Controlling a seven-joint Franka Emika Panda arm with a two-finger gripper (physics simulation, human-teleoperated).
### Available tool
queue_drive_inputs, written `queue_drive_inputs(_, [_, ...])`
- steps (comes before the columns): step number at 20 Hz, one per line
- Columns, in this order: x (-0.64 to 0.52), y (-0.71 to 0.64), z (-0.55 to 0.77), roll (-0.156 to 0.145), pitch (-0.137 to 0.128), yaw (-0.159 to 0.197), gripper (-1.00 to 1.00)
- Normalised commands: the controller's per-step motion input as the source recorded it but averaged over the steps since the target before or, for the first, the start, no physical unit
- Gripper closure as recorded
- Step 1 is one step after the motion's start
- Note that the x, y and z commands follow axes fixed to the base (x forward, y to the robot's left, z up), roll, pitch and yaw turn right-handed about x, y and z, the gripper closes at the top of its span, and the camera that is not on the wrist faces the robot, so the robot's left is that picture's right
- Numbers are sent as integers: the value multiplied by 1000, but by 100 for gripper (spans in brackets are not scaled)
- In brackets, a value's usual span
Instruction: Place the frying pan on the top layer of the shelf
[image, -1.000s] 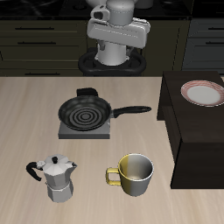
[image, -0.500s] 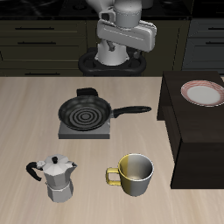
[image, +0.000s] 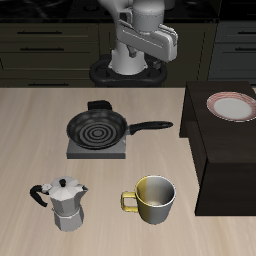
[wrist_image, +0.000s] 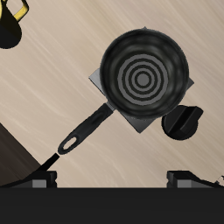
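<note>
Nothing's really done yet. The round shallow black frying pan (image: 97, 128) with the long straight handle sits on the grey square burner plate (image: 97, 148) mid-counter, handle aimed toward the big dark brown boxy shelf (image: 226, 160) at the counter's side edge. The gripper (image: 148, 45) hangs high near the back edge, touching nothing; its fingers are spread. Whole job's left: come down, grab the handle, lift, set it on top beside the pink-rimmed plate (image: 230, 106).

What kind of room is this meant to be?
It looks like a simulated kitchen: a frying pan sits on a burner plate, a moka pot and metal mug stand nearby, with dark cabinets behind.
</note>
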Motion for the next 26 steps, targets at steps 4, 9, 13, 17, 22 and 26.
queue_drive_inputs(4, [-21,116,-22,44,-12,-189,-100])
queue_drive_inputs(9, [-36,94,8,29,-21,-117,-100])
queue_drive_inputs(13, [92,4,7,18,-33,-124,-100])
queue_drive_inputs(17, [151,-14,-92,-62,4,-72,-100])
queue_drive_inputs(22, [46,53,-139,-46,-8,-61,-100])
queue_drive_inputs(26, [63,67,-139,-27,-4,-48,-100])
